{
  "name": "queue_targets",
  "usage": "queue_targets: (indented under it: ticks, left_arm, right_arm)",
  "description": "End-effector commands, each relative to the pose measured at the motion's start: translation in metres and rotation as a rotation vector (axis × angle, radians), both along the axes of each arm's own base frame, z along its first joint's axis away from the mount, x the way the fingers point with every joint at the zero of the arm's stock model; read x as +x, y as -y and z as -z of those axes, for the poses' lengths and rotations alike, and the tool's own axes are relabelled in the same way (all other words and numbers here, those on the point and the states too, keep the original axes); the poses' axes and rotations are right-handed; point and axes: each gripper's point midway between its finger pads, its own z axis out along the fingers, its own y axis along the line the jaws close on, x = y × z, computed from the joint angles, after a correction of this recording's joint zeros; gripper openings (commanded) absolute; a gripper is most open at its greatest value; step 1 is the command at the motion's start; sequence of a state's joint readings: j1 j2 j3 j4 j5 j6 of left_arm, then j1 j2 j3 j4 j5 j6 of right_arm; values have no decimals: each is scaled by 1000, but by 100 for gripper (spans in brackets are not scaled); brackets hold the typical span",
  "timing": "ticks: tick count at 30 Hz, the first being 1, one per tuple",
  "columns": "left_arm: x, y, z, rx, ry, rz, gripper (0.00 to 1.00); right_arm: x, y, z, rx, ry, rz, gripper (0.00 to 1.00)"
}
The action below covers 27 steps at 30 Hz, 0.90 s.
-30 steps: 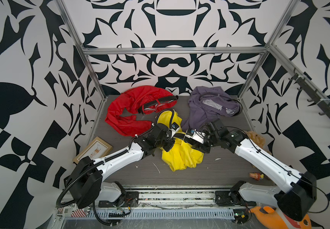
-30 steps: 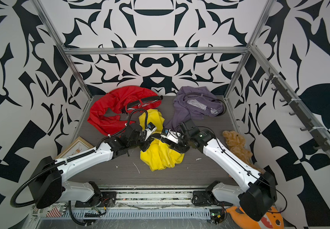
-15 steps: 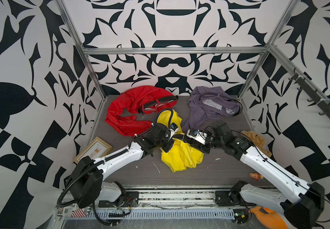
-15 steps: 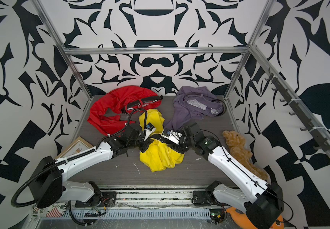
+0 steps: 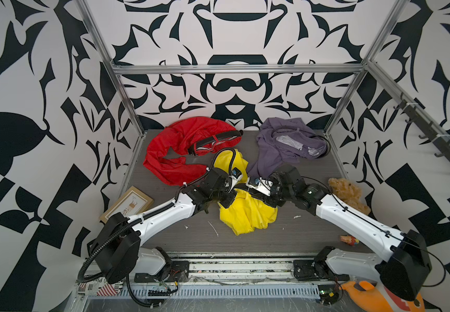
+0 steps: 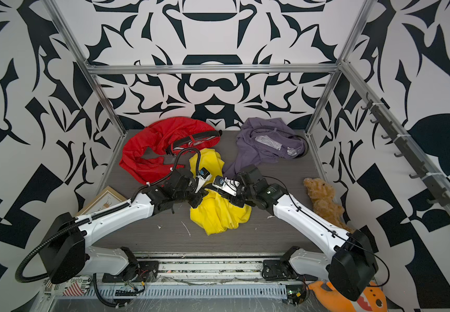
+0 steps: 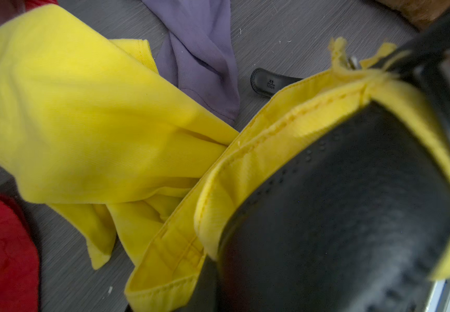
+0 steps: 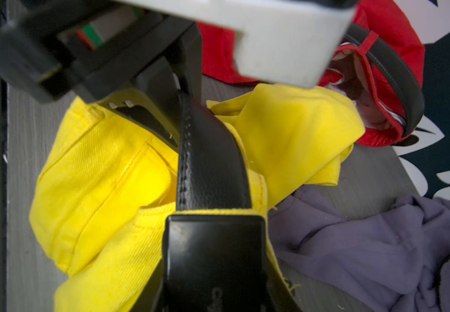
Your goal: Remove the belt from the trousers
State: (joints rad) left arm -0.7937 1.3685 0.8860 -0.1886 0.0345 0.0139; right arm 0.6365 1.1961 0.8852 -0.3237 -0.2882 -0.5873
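The yellow trousers (image 5: 245, 213) lie crumpled mid-table in both top views (image 6: 218, 213). Over them my two grippers meet. My left gripper (image 5: 232, 189) is shut on the yellow waistband, which drapes over the black belt. The black belt (image 8: 210, 167) runs from there through the waistband to its buckle (image 8: 213, 256), which sits between the jaws of my right gripper (image 5: 249, 189); that gripper is shut on the buckle end. The belt's free tip (image 7: 268, 81) rests on the table beside the purple cloth.
Red trousers (image 5: 186, 151) with their own dark belt lie at the back left and a purple garment (image 5: 286, 146) at the back right. A picture frame (image 5: 126, 205) sits at the left edge. A teddy bear (image 5: 348, 191) lies by the right wall.
My right arm has moved a little to the left with the buckle end, and its jaws have narrowed. The left arm has stayed in place on the waistband.
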Motion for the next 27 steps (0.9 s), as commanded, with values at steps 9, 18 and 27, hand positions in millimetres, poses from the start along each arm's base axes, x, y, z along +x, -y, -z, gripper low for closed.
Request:
queue_targets:
  ticks: [9,18,27]
  left_arm:
    - [-2,-24,-60,-91,90,-216,84]
    - [-56,20,-86,-147,171,-155,87]
    - [-38,40,-57,-306,108,-293,86]
  right_arm:
    - [-5,6,-43,-2,14,7,18]
    - [11,1,-58,-21,-17,51,18]
    - [8,0,-68,25,-16,58,18]
